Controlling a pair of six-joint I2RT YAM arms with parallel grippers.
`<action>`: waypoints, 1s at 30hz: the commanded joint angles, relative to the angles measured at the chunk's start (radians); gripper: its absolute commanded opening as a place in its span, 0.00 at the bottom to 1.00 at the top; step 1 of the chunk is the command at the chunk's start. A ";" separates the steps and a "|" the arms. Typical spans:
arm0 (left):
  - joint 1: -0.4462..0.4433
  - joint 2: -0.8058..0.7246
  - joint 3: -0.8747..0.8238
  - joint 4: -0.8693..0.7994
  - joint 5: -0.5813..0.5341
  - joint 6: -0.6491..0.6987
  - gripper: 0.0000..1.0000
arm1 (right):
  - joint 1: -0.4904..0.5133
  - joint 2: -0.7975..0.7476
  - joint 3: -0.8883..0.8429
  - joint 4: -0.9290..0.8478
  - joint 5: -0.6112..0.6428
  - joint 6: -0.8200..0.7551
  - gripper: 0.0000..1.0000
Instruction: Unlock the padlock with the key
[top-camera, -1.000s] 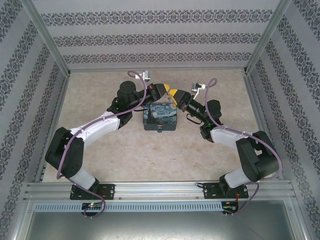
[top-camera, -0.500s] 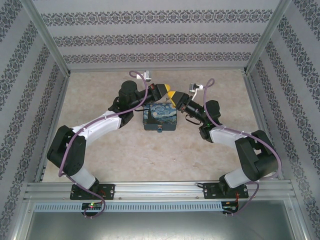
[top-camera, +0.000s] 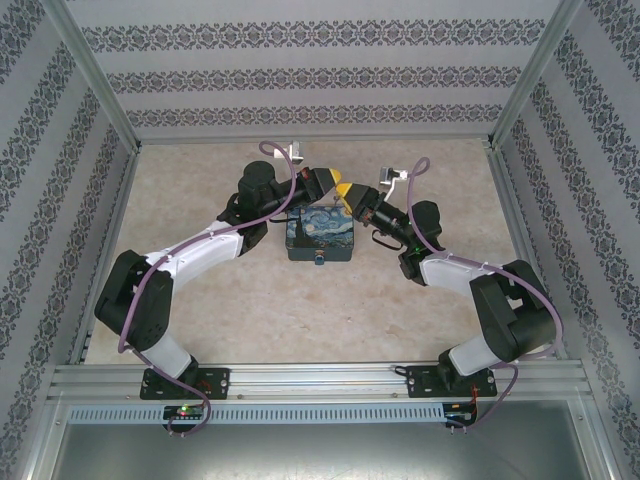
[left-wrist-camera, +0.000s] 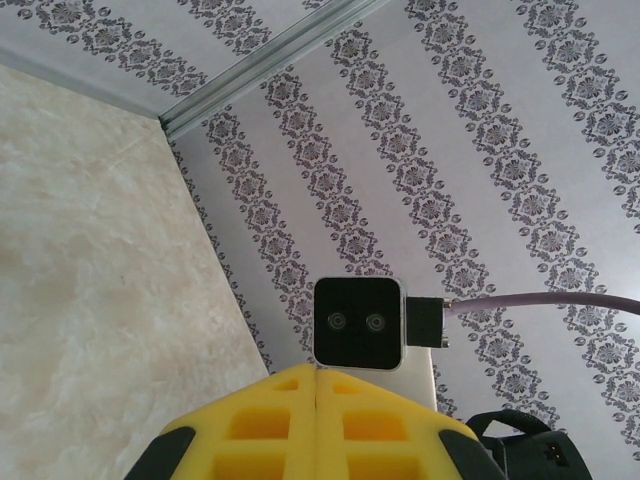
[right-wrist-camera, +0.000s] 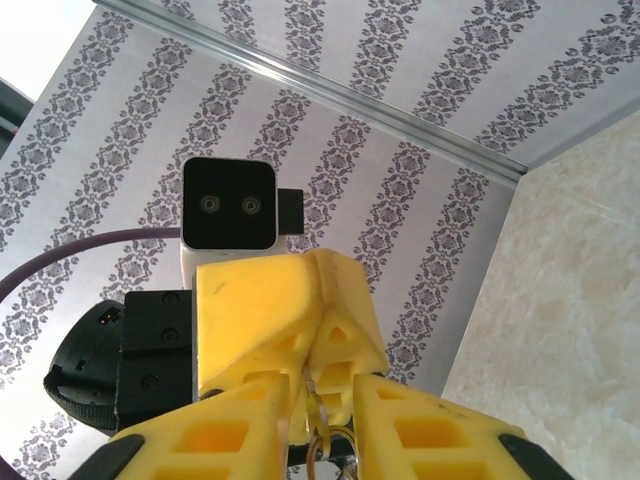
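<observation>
With the padlock (top-camera: 320, 260) at the tin's (top-camera: 320, 232) 6 o'clock edge, the step looked like a mid-air regrip over its 12 o'clock edge: the left gripper (left-wrist-camera: 316, 385) pinched shut, apparently on the key (right-wrist-camera: 322, 442), and the right gripper (top-camera: 349, 195) stood narrowly parted around it, next needing a firm, aligned hold.
</observation>
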 joint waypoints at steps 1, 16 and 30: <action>0.010 0.000 0.030 -0.002 0.022 -0.002 0.00 | -0.009 0.002 -0.010 0.059 -0.005 0.008 0.22; 0.011 0.007 0.036 -0.012 0.021 -0.003 0.00 | -0.007 0.007 -0.005 0.074 -0.019 0.014 0.11; 0.009 0.014 0.032 -0.004 0.020 -0.008 0.00 | 0.007 0.020 0.012 0.079 -0.024 0.015 0.16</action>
